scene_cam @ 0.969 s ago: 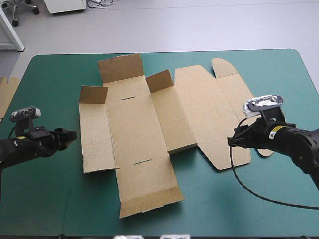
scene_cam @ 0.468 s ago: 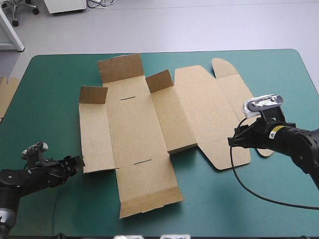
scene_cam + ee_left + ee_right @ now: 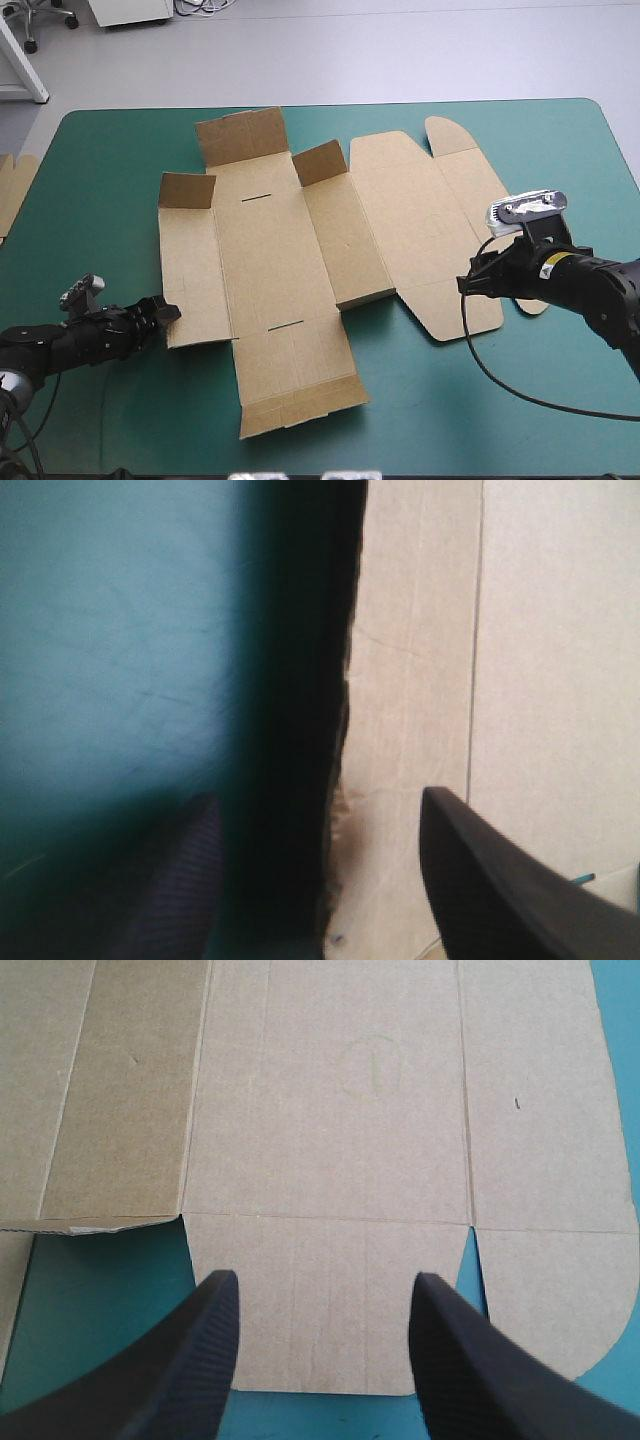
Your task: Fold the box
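Observation:
The brown box (image 3: 300,260) lies as a cut sheet, mostly flat, across the middle of the teal-green table, with three small flaps at its far left part tilted up. My left gripper (image 3: 162,314) is low at the near corner of the sheet's left panel, open. In the left wrist view its fingers (image 3: 490,880) straddle that panel's left edge (image 3: 400,730). My right gripper (image 3: 466,283) hovers open over the sheet's right side. In the right wrist view its fingers (image 3: 190,1360) stand apart above a small side flap (image 3: 325,1300).
More brown board (image 3: 12,190) shows at the table's left edge. Bare teal-green cover (image 3: 130,420) lies along the near side and the far right corner.
My left arm has dropped lower and swung toward the near side, bringing its gripper up to the near corner of the box's left panel. The right arm and the box have not moved.

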Controlling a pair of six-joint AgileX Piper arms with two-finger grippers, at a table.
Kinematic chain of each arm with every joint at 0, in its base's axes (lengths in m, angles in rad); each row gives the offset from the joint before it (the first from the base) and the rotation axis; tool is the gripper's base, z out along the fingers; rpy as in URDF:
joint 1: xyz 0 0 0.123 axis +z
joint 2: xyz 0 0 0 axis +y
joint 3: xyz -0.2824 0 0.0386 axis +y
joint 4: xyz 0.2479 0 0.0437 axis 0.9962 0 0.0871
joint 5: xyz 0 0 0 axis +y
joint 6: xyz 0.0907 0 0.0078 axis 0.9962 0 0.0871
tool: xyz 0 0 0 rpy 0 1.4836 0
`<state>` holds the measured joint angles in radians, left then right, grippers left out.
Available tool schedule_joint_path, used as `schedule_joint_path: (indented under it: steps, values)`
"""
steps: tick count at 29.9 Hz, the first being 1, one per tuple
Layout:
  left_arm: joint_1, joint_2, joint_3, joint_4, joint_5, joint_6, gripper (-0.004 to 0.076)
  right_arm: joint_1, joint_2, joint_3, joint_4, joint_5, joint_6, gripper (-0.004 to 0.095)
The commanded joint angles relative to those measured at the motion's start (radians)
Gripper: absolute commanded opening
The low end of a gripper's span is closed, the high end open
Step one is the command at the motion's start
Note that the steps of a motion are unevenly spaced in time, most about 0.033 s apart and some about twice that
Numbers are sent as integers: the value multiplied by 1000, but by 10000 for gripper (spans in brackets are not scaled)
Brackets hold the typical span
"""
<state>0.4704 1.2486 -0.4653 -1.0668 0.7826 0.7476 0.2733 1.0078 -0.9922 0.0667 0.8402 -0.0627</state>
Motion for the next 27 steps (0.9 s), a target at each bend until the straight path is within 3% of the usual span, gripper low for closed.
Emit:
schedule_joint_path:
  steps: [1,10,20,23,27]
  values:
    - [-2,51,-21,-170,52,105,424,-5,-12,-35,-3,-50,-9,486]
    - [-37,152,-21,-325,68,228,412,-5,-12,-35,-3,-47,-9,486]
    - [-157,195,-83,-439,4,277,391,-5,-12,-35,-3,-42,-9,486]
    - [-157,195,-97,-445,-6,270,314,-5,-12,-35,-3,-36,-9,486]
    - [-164,199,-101,-450,-12,270,106,-5,-12,-35,-3,-27,-9,486]
